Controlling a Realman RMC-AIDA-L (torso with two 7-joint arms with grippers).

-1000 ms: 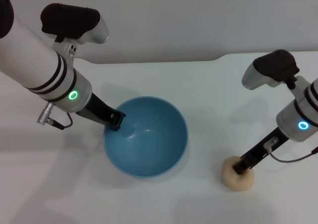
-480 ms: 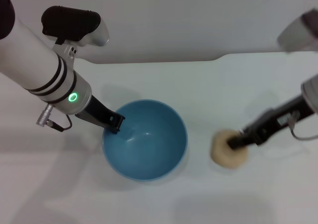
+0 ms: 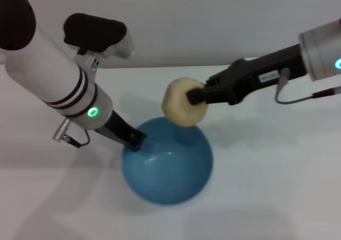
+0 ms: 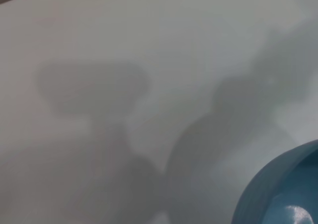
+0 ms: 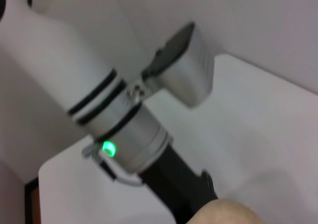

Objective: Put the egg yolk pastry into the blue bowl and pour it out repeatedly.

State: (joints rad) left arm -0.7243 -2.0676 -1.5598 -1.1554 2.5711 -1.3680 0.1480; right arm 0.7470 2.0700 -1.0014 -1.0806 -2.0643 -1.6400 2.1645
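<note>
Right gripper (image 3: 193, 97) holds the egg yolk pastry (image 3: 181, 102) clamped, aloft over the far rim of the blue bowl (image 3: 168, 165), whose left rim the left gripper (image 3: 135, 141) pinches; release should follow only once centred lower.

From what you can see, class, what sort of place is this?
Probably a robot test bench: a bare white table, two arms, only a bowl and a pastry held above it by the right gripper.
</note>
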